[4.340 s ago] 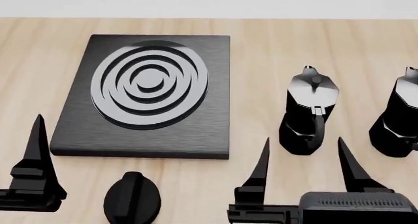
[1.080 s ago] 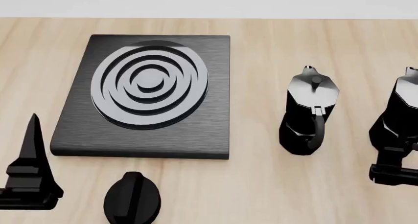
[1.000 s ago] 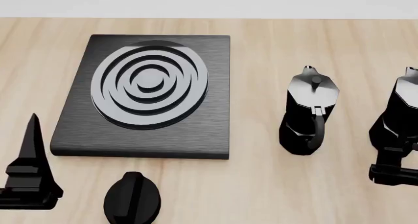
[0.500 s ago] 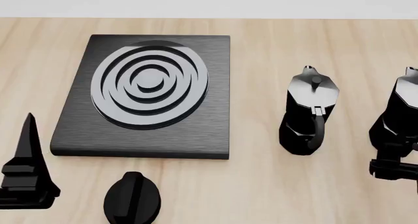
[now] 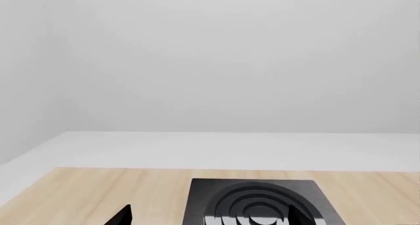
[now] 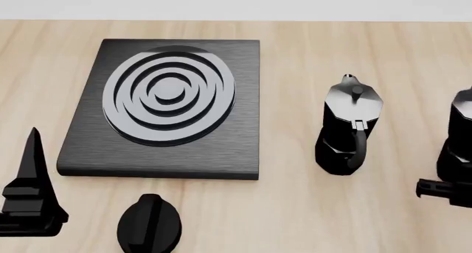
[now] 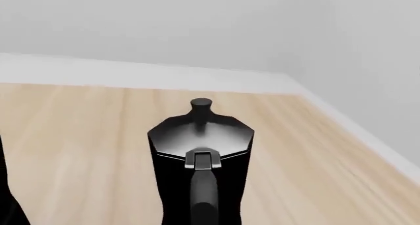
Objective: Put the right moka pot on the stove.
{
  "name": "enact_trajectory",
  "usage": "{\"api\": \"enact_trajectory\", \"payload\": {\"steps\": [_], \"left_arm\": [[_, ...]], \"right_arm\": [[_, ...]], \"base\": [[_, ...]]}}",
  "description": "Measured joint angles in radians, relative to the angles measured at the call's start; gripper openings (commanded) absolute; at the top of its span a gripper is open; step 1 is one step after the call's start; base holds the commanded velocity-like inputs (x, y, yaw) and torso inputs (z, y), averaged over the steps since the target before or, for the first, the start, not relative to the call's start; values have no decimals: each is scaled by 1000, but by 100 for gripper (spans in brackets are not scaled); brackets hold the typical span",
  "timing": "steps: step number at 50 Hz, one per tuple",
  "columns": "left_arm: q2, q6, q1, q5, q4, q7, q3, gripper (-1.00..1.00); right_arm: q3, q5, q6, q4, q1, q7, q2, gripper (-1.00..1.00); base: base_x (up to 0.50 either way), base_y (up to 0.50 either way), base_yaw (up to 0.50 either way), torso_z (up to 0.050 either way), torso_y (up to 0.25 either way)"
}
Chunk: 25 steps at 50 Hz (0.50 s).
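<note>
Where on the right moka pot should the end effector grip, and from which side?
Grip the right moka pot by its curved handle, coming from the robot's side: the handle faces the right wrist camera squarely and the pot stands upright, so closing across it looks simplest.

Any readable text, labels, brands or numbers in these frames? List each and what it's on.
None. No text shows in any view.
Stove: only burner rings, no markings.
Knob: plain black, no dial marks.
Left moka pot and right moka pot: glossy black, no logo.
Table: bare wood grain.
</note>
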Motion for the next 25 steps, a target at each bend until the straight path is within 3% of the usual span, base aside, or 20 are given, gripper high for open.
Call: {"api": "enact_trajectory", "payload": {"steps": [25], "left_arm": [[-8,9,0,-4,-3,-2,9,100]], "right_arm": [[223,179,173,-627,-366,139,105,-100]], "base": [[0,0,0,0,1]]}}
